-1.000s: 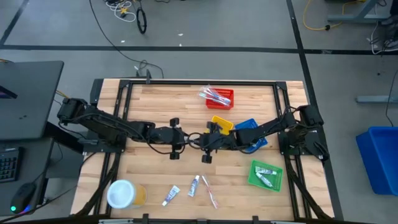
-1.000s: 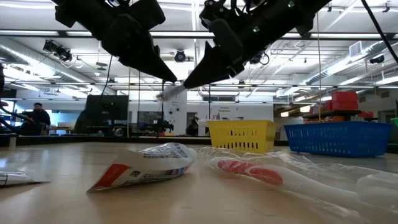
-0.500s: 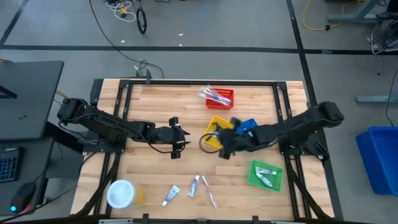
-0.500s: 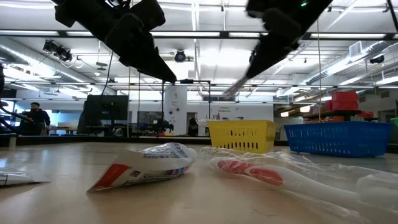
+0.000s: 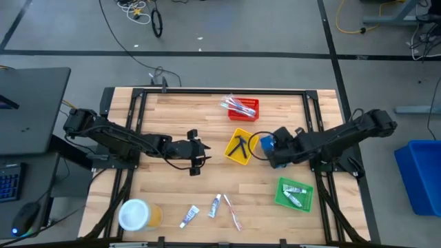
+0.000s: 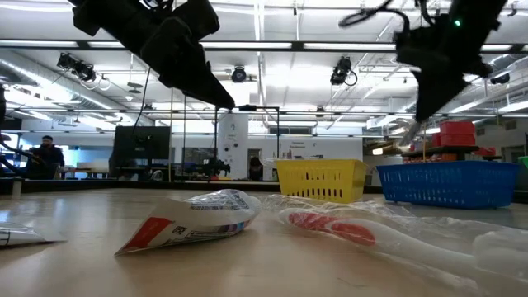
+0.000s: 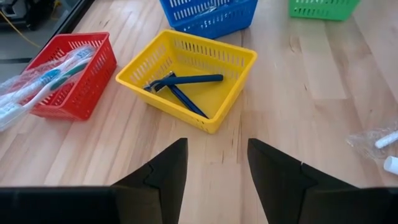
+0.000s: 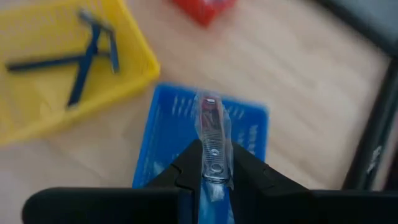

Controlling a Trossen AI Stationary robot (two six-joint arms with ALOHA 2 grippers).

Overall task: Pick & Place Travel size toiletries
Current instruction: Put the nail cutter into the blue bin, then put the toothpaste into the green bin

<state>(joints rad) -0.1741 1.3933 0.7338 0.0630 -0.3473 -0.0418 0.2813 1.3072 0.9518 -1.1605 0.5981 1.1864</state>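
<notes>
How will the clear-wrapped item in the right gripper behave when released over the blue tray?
Held upright in the right gripper, the wrapped item seems stiff, not drooping. Its glossy film probably slips easily. It looks light, so it should drop into the blue tray gently.

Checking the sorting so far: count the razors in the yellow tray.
2. Both razors lie crossed inside the yellow tray, one over the other; no part of the tray floor looks hidden.

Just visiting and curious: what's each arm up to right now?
Right gripper shut on wrapped item, over blue tray. Left gripper open, empty, waiting mid-table. Nothing in the way.
</notes>
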